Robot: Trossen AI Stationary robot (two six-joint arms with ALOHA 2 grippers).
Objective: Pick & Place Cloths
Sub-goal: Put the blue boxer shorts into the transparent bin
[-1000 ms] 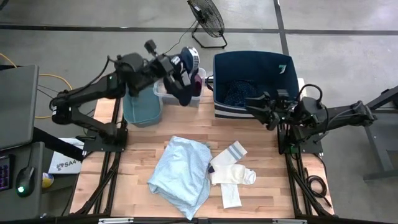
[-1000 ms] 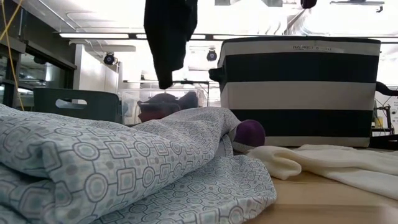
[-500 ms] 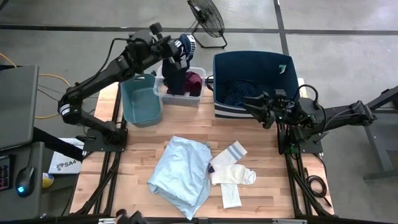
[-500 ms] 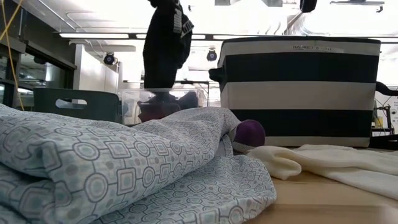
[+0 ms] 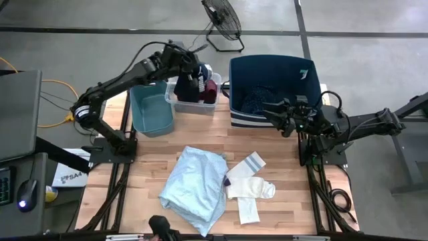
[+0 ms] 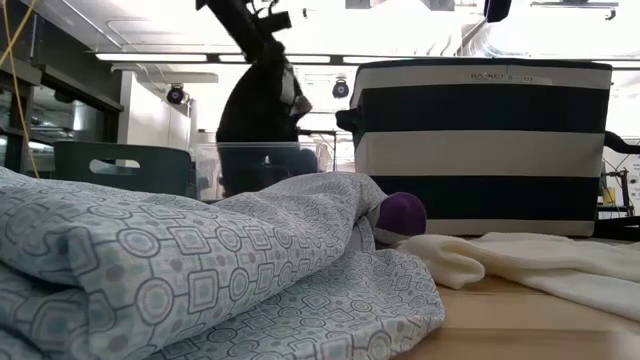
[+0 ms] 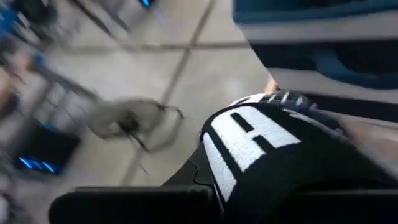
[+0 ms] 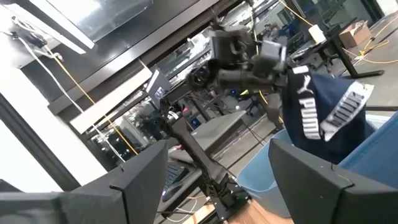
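Black PUMA cloth (image 5: pixel 189 85) is hanging into clear bin (image 5: pixel 175 100) | left gripper (image 5: pixel 185 63) is pinching it | right gripper (image 5: pixel 275 116) is hovering spread by navy bin (image 5: pixel 267 63)

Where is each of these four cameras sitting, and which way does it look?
High view: overhead, looking straight down on the table, both arms, the clear bin.
Low view: at table-top height, looking level past the pale-blue cloth toward the striped bin; the left arm enters from above.
Left wrist view: on the left arm, looking past its dark fingers at the black PUMA cloth it holds.
Right wrist view: on the right arm, facing across to the left end effector.
All four views show the PUMA cloth.
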